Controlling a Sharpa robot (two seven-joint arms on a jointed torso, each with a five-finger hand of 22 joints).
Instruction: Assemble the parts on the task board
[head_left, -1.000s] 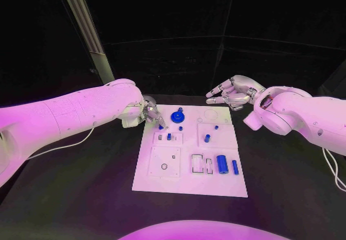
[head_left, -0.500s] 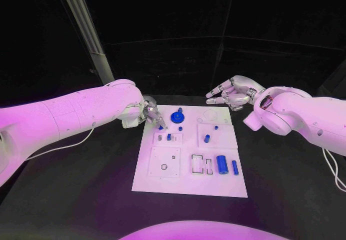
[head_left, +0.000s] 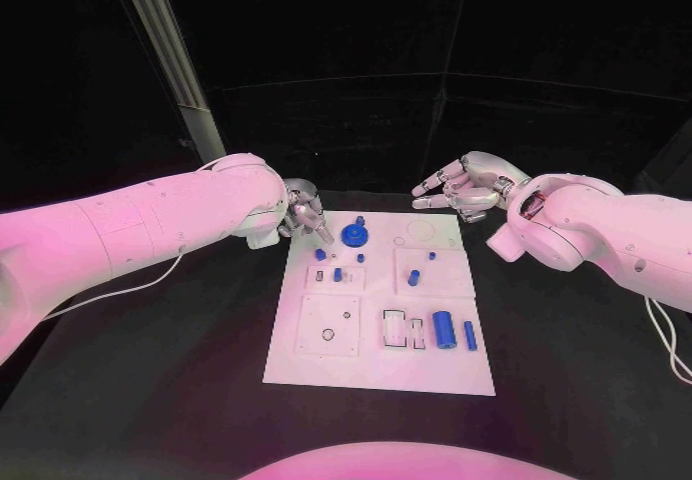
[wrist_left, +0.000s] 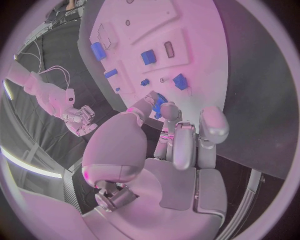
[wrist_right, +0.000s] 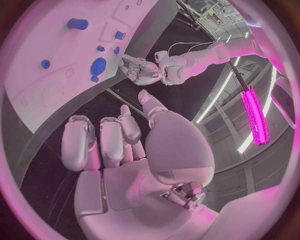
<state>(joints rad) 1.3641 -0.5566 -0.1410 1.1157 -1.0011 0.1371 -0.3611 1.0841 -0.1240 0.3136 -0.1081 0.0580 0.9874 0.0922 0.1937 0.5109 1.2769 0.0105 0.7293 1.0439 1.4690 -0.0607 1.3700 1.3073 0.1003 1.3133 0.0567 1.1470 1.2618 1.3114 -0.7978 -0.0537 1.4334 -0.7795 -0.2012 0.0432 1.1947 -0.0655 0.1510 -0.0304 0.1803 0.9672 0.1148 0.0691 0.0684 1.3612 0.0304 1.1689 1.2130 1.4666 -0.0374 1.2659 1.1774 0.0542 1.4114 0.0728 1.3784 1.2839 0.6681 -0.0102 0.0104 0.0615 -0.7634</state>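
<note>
Left robot hand (head_left: 303, 213): at the far left corner of the task board (head_left: 378, 375), fingers curled together above the board edge; whether they pinch anything cannot be told. Right robot hand (head_left: 464, 185): raised beyond the far right corner, fingers curled, holding nothing. Task board: white plate, centre of the black surface (head_left: 173, 370). Blue parts: round piece (head_left: 355, 234) far left; cylinder (head_left: 444, 325) near right.
</note>
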